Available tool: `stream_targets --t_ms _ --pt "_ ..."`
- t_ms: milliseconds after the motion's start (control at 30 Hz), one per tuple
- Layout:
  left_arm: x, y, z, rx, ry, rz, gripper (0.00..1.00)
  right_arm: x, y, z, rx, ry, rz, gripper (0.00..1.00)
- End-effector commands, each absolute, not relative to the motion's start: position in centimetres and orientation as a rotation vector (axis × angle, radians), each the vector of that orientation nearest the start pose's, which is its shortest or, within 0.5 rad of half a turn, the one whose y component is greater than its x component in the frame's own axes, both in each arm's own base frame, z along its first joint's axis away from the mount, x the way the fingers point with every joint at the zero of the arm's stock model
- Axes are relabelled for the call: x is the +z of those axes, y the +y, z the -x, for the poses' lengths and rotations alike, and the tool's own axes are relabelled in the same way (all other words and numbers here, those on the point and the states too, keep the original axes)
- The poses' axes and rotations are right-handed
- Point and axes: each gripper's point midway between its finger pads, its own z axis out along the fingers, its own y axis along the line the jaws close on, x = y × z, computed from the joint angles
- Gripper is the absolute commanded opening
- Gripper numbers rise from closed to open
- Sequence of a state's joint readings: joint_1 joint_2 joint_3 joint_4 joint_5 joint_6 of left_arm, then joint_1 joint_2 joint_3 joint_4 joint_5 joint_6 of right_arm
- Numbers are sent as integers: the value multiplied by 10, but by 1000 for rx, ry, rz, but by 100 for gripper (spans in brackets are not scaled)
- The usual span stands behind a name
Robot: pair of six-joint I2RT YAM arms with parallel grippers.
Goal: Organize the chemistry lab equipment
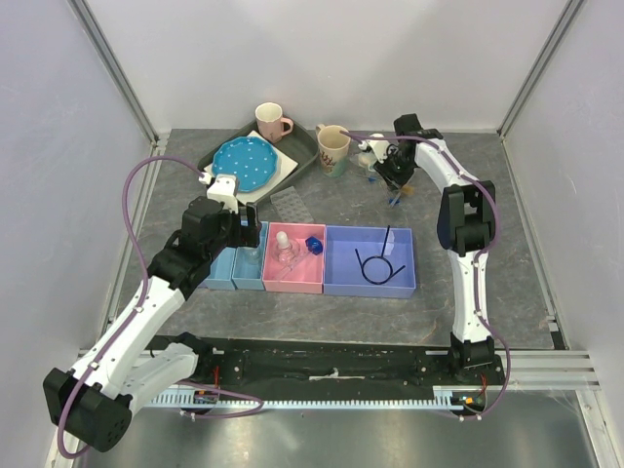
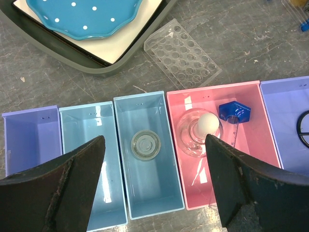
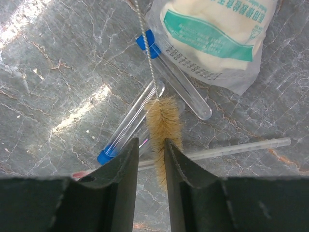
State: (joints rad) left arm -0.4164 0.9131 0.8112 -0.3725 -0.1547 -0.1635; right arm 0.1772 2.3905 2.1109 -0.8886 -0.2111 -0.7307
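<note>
Grey marbled desk (image 3: 58, 72) — right jaws closing just over the tan brush (image 3: 163, 121); left jaws wide over a blue bin (image 2: 145, 193).

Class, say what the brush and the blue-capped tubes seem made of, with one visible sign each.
Brush: fuzzy tan bristles on twisted wire, probably fibre and metal. Tubes: see-through and glossy, glass or clear plastic. Caps: opaque blue, likely plastic.

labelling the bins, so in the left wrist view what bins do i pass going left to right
small purple bin → first light blue bin → second light blue bin, holding a clear round piece → pink bin, holding a clear flask and blue cap → large purple bin at the right edge
</note>
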Motion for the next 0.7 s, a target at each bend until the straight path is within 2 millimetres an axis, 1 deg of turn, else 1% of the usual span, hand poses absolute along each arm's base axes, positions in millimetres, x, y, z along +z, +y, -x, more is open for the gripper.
stream_targets --t_ms 0,167,300,333,400,433,500,533,600,633,667 --pt "218 -105 -295 -191 1999 -176 91 36 101 -529 127 2392 1243 30" --pt "220 -107 -294 -206 1997 -174 91 36 102 -525 158 2387 1247 18" --pt "223 -109 -293 -233 1991 -158 91 45 103 -524 175 2373 1234 4" --pt "224 -111 -292 -248 1991 -159 91 47 105 -524 177 2367 1228 3" --pt "225 -114 -291 -280 1991 -144 91 59 106 -525 191 2346 1204 0" --pt "226 -118 -290 -306 1992 -147 91 70 106 -526 188 2326 1190 0" --pt "231 -123 -289 -347 1982 -127 91 80 110 -525 215 2306 1167 0" --pt "232 -127 -288 -377 1979 -130 91 92 110 -525 219 2286 1154 0" --pt "238 -131 -286 -423 1964 -110 91 100 114 -522 247 2267 1137 0" --pt "240 -135 -285 -452 1960 -111 91 112 115 -520 249 2246 1127 0" --pt "242 -137 -284 -477 1959 -95 91 113 116 -518 258 2245 1121 0"
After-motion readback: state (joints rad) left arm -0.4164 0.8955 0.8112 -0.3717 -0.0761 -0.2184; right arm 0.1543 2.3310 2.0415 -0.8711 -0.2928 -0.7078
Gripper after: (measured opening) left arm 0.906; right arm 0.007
